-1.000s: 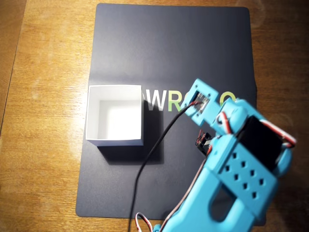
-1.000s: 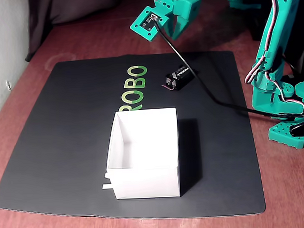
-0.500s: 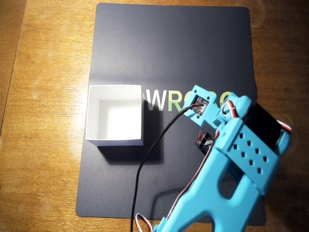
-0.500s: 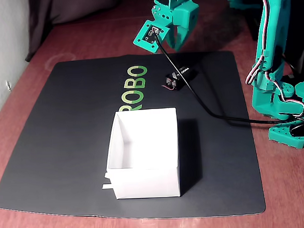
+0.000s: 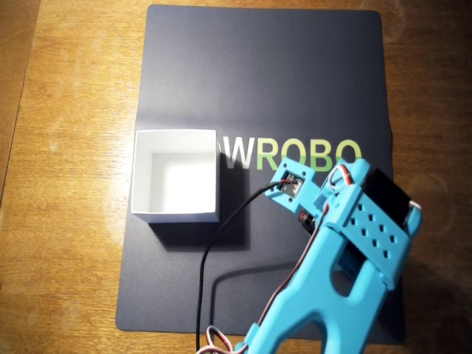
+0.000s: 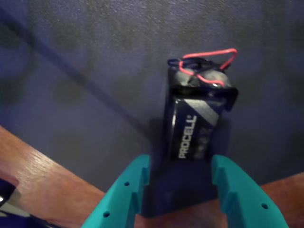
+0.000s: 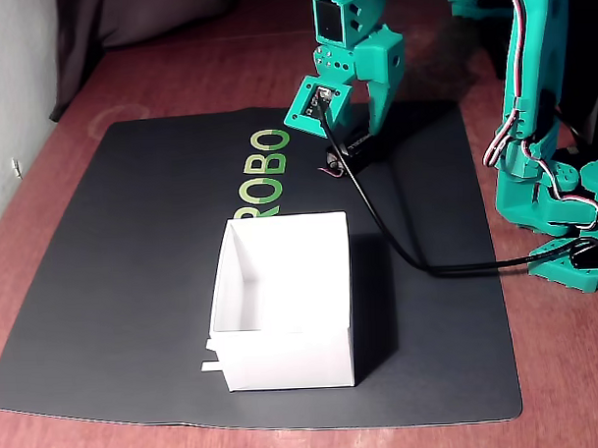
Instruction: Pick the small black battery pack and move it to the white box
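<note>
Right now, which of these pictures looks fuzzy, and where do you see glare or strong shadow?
The wrist view is dim and soft: the battery and the end effector are slightly blurred. The overhead view shows glare inside the white box and on the wooden table. In the fixed view, the box casts a dark shadow on the mat.

We see a black rectangular battery pack [image 6: 194,121] with silver stripes, red wires, teal plastic tool [image 6: 179,183], brown wooden desk [image 5: 66,243]

A hobby robotics setup on a wooden bench [image 5: 66,280], dark logo mat [image 5: 258,88], trailing servo cables [image 7: 418,259].
</note>
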Tool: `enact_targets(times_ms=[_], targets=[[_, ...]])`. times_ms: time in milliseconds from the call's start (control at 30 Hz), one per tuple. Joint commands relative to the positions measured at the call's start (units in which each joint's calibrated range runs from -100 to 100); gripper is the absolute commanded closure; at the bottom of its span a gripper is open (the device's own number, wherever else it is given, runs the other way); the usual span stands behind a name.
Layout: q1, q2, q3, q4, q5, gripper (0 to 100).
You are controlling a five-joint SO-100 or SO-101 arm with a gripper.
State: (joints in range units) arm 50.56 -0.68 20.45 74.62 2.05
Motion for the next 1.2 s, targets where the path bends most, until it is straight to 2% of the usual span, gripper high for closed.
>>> enact_targets(times_ms=[0,300,467,533,800,1167], targets=[[0.6,-0.2,0.3,-2.4,-0.3,85],[0.6,0.0,0.5,-4.9,0.2,84],[0.6,-0.1,2.5,-4.9,0.2,69],[0.8,-0.2,3.5,-4.9,0.2,66],[2.2,0.0,4.0,-4.9,0.1,66],[-1.2,0.1,5.9,-5.6,0.2,68]])
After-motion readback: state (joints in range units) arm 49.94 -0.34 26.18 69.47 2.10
